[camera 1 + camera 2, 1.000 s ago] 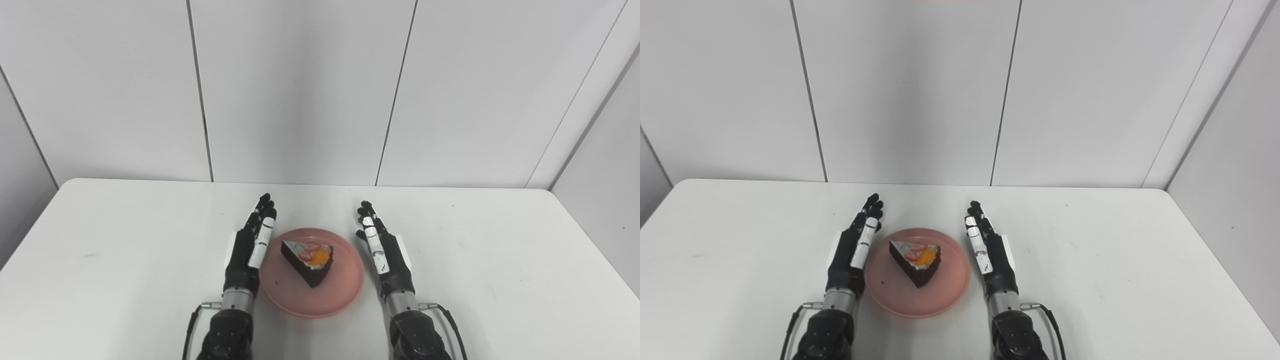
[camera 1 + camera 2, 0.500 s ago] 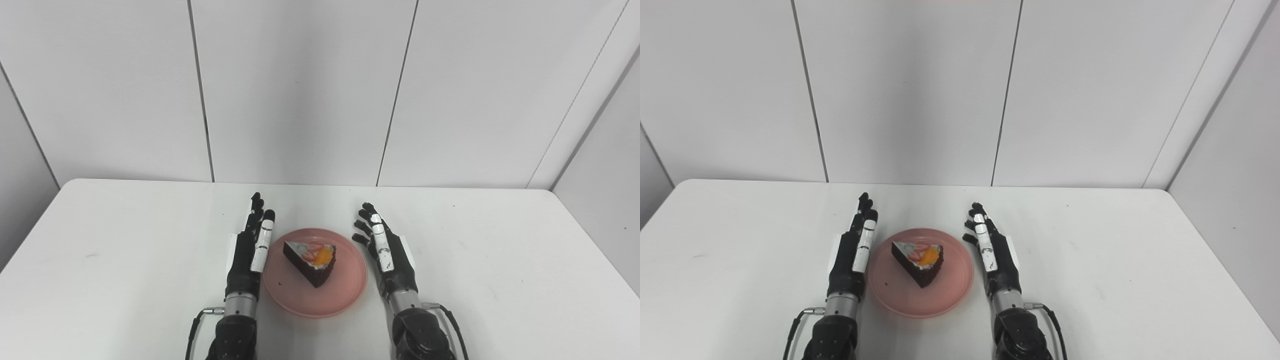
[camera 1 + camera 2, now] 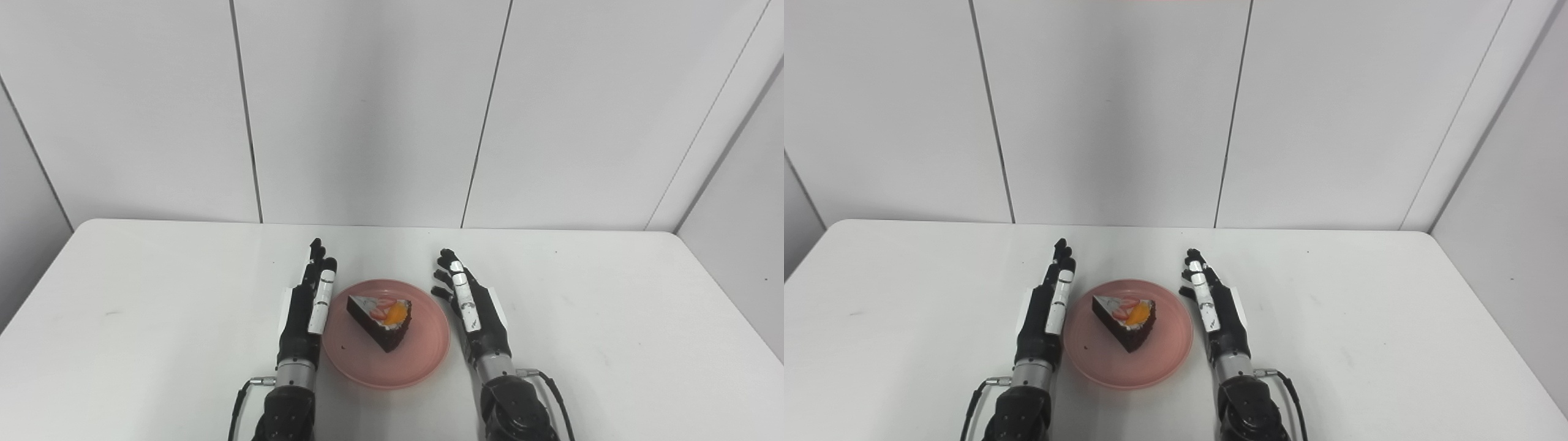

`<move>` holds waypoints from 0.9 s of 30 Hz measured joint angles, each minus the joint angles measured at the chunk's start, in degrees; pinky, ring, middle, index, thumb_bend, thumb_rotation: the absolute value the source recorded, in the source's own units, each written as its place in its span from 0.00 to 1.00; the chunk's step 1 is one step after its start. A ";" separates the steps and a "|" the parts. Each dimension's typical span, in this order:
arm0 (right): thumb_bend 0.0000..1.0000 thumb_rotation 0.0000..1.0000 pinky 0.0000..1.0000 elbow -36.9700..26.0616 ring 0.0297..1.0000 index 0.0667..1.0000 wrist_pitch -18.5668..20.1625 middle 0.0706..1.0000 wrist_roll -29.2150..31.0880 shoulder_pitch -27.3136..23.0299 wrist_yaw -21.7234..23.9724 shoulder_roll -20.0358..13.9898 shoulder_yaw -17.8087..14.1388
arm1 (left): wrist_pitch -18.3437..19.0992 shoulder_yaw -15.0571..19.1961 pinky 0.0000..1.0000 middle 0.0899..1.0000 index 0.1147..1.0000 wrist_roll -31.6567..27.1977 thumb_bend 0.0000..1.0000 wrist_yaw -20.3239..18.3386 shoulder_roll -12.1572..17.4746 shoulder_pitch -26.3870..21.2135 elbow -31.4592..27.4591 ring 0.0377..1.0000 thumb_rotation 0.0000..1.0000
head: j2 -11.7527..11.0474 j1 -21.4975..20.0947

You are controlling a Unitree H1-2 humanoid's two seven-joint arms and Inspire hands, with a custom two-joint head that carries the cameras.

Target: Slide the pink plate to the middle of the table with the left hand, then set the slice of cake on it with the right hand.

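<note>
Pink plate [image 3: 422, 361]: lay on the white surface [image 3: 153, 318], near its middle, where the task wanted it.
Cake slice [image 3: 381, 318]: rested on the plate, so the placing looked done.
Left hand [image 3: 304, 312]: just left of the plate, fingers apart, holding nothing.
Right hand [image 3: 476, 312]: just right of the plate, fingers apart, empty, probably because the cake was released.

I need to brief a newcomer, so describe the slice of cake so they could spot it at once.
Start at the white table and look near its front middle, where a pink plate lies between two dark robot hands. The slice of cake sits on that plate: a dark chocolate wedge with white icing and red and orange fruit on top, the only food in sight.
</note>
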 measured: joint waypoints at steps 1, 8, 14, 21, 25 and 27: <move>0.74 1.00 0.80 -0.10 0.87 0.87 0.02 0.89 -0.13 0.07 -0.01 0.07 0.01 | 0.13 0.00 1.00 1.00 1.00 -0.13 0.57 0.00 0.00 0.00 0.00 1.00 1.00 | 0.00 0.00; 0.73 1.00 0.81 -0.23 0.87 0.87 0.03 0.89 -0.55 0.23 -0.17 0.31 -0.01 | 1.56 -0.05 1.00 1.00 1.00 -0.23 0.54 -0.11 0.01 0.33 -0.94 1.00 1.00 | 0.00 0.00; 0.76 1.00 0.98 -0.18 0.95 0.90 -0.16 0.98 -2.39 0.42 -0.85 0.29 0.31 | 1.70 -0.05 1.00 1.00 1.00 -0.57 0.53 -0.20 0.00 0.49 -1.24 1.00 1.00 | 0.09 0.00; 0.82 1.00 0.98 0.49 0.96 0.93 -2.45 0.97 -2.43 0.63 -0.85 0.27 0.30 | 1.81 -0.10 1.00 0.99 1.00 -0.75 0.52 -0.21 0.01 0.56 -1.36 0.99 1.00 | 0.18 -0.09; 0.81 1.00 0.96 1.91 0.93 0.93 -5.42 0.95 -0.65 0.73 0.30 0.31 -0.06 | 1.81 -0.05 1.00 0.99 1.00 -0.81 0.52 -0.21 0.01 0.55 -1.17 0.99 1.00 | 0.18 -0.09; 0.79 1.00 0.96 2.18 0.93 0.93 -6.36 0.94 0.87 0.72 1.27 0.49 -0.43 | 1.82 0.01 1.00 0.99 1.00 -1.41 0.52 -0.24 0.03 0.54 -0.97 0.99 1.00 | 0.18 -0.09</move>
